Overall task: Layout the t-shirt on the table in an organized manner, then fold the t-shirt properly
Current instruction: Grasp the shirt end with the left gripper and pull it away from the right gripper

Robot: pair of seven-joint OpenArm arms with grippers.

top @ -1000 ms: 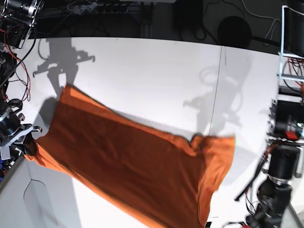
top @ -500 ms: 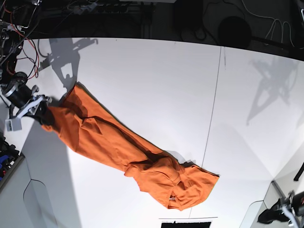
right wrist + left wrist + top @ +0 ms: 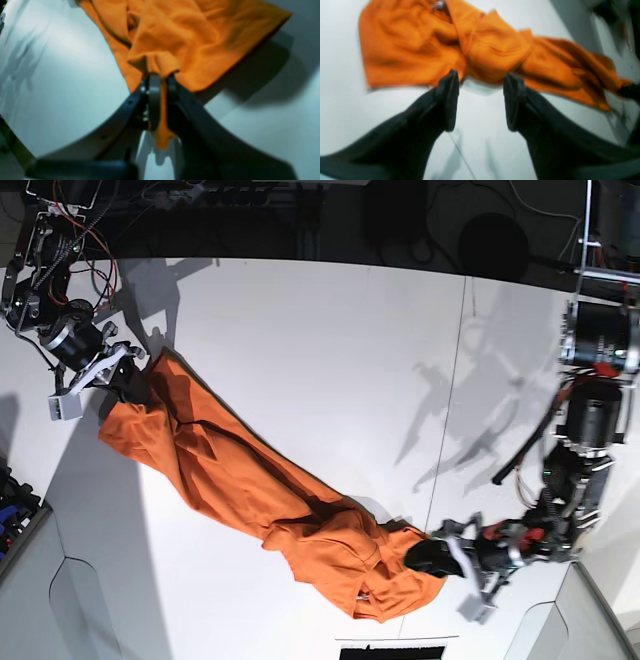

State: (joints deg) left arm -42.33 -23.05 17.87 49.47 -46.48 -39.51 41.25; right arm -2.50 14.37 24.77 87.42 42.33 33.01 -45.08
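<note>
Across the middle of the base view, the t-shirt (image 3: 250,490) runs as a twisted orange rope from upper left down to lower centre on the table (image 3: 330,350), so this looks like the layout step, with no folding possible yet.

At the upper left of that view the right gripper (image 3: 120,370) is clamped on a bunched bit of the shirt; its wrist view shows the cloth (image 3: 175,37) pinched between closed fingers (image 3: 153,100), with a little tail of fabric poking out below them.

At lower right the left gripper (image 3: 440,558) sits just at the crumpled end of the shirt. Its wrist view shows the two fingers (image 3: 448,100) spread apart with bare table between them and the shirt (image 3: 470,47) just beyond the tips, so it's holding nothing.

My guess for the next move: the left arm needs to take hold of a proper corner or hem on that wadded end, then both arms pull apart to spread it flat.

Hard parts: both wrist views are blurry, and I can't tell which part of the shirt (sleeve, hem, collar) either gripper is at. The lump at the lower end hides its own layers, and the base view crops both arms at the edges.
</note>
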